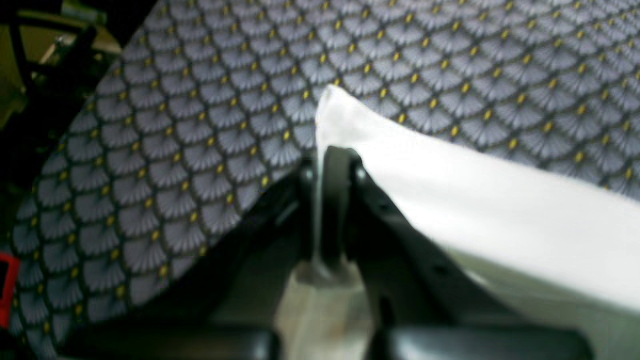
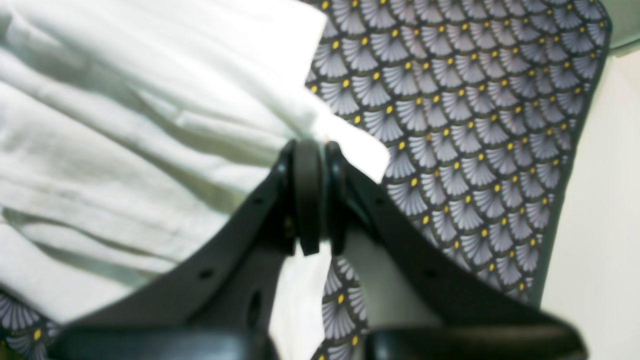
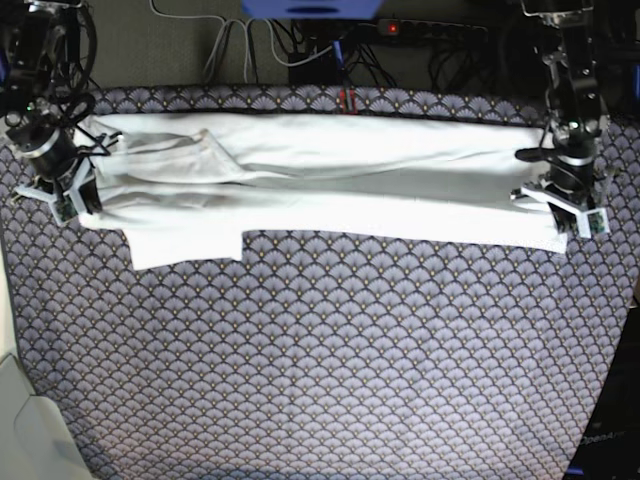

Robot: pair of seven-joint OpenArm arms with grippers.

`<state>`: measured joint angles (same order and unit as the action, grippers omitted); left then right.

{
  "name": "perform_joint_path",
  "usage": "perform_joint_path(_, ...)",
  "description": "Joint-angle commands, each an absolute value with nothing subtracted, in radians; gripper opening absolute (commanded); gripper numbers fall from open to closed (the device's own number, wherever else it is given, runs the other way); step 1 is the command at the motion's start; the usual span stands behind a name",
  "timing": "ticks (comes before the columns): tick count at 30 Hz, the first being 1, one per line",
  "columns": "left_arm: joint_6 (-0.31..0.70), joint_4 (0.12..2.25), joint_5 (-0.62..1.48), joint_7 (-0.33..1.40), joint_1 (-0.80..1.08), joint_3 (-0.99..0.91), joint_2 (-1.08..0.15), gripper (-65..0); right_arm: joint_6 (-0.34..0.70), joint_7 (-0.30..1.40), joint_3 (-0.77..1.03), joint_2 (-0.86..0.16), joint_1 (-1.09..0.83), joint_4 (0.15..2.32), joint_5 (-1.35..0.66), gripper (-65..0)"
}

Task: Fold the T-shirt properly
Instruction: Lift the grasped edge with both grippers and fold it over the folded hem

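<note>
From my station I see the patterned cloth (image 3: 320, 360) bare in front; on its far part lies the T-shirt (image 3: 330, 180), folded long. My left gripper (image 1: 320, 165) pinches its one end, my right gripper (image 2: 310, 150) pinches the other end.

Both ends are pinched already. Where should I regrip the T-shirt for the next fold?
Probably the T-shirt's near long edge, coming from the front: it is held up as a taut band above the patterned cloth, with the sleeve flap hanging forward.
</note>
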<state>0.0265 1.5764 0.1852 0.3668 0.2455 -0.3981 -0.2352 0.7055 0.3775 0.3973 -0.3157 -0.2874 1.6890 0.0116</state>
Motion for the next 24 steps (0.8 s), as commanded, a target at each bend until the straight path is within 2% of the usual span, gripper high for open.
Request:
perform_joint_path(1, 0.019, 1.596, 0.185, 0.338, 0.246, -0.404, -0.255, -64.5, 0.698, 0.355, 0.406, -0.332, -0.294, 1.709, 0.001, -65.0)
perform_joint_path(10, 0.019, 1.675, 0.185, 0.34, 0.331, -0.406, -0.257, -64.5, 0.698, 0.328, 0.435, -0.335, -0.348, 1.709, 0.001, -65.0)
perform_joint_path(17, 0.019, 1.685, 0.179, 0.34, 0.346, -0.412, -0.257, -64.5, 0.698, 0.326, 0.533, -0.314, -0.348, 1.705, 0.001, -65.0)
perform_joint_path(24, 0.021, 1.678, 0.18, 0.341, 0.348, -0.463, -0.257, -64.5, 0.698, 0.321, 0.518, -0.309, -0.401, 1.701, 0.001, -65.0)
